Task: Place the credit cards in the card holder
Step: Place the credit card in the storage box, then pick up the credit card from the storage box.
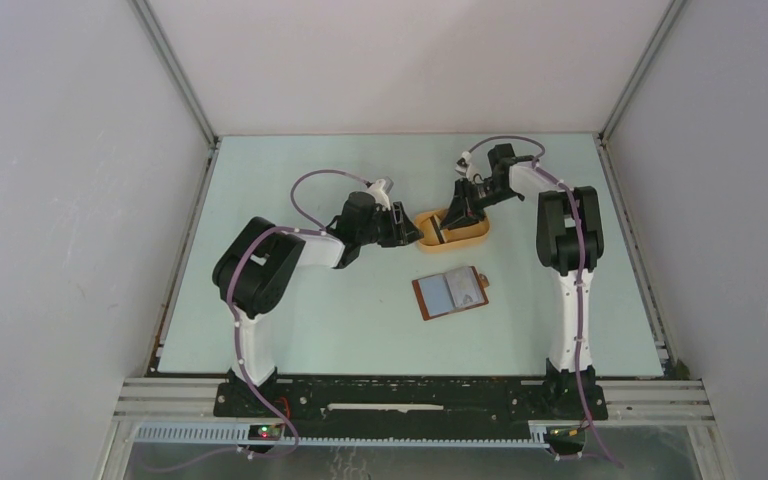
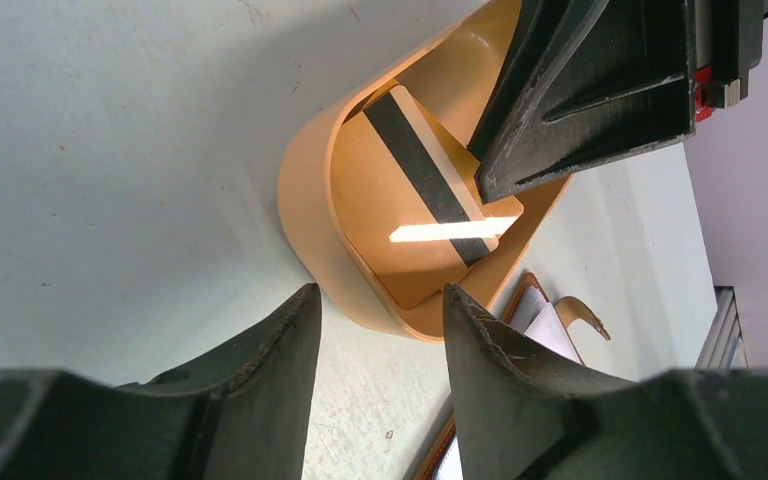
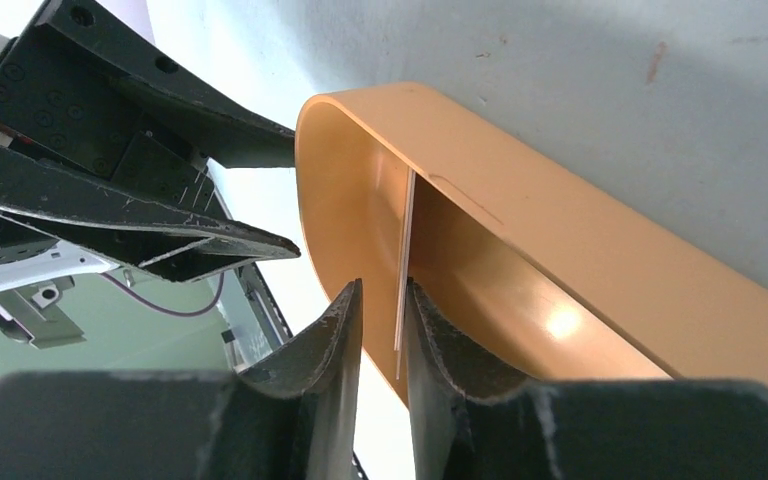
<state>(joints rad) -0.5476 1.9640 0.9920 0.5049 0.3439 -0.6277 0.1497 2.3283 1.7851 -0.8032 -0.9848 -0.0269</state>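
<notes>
A thin striped card (image 2: 425,170), upright in a glossy orange oval tray (image 3: 560,240), was loosely straddled by the right gripper (image 3: 382,290); the left gripper (image 2: 375,295) was held half-open, empty.

Overhead rear view, wrist close-ups share tray (image 2: 305,190)

No legible text, label, brand, number or sign in any view. Credit card (image 2: 430,190) in the tray (image 2: 305,200): dark stripe only, no print that can be made out. Card holder (image 1: 450,292) on the worktop: too small to read.
</notes>
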